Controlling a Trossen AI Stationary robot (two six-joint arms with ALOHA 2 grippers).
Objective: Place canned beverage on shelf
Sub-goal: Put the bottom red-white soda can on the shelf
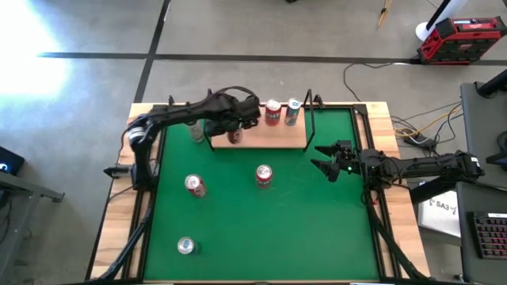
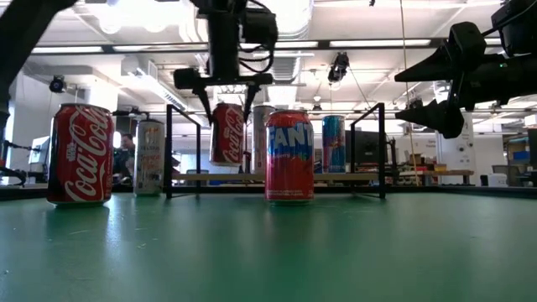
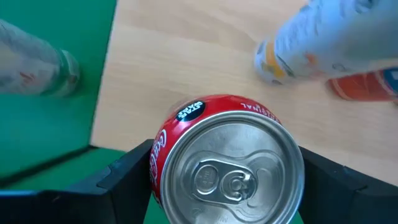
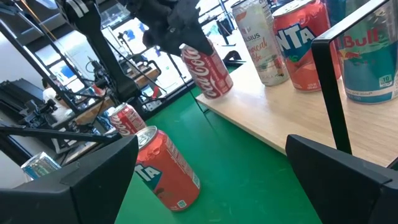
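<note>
Held can: the red cola can sits between the fingers of the left gripper, pinched around its upper part, at the front edge of the left part of the shelf.
Height: in the low view the can hangs with its base above the wooden board, so by my reading it is not yet set down.
Long axis: upright, lid and pull tab facing up toward the wrist; the base points down.
Key relation: the can is at the board's front edge, with green mat showing beneath, so the coming move looks like a shift back over the wood, a lowering and then a release.
Neighbours on the shelf: a pale slim can, an orange soda can and a blue energy drink can stand upright toward the right part of the board, apart from the held can.
Frame: the thin black upright at the shelf's left end stands just beside the drop spot; a sideways drift could clip it.
Right arm: the right gripper is spread wide and empty, hovering over the green mat just right of the shelf.
Nearer arm: the left one, already carrying the can.
Still on the mat: another orange soda can, a red cola can, a silver-topped can near the front, and a pale can just left of the shelf.
Bench: the mat covers most of the wooden bench.
</note>
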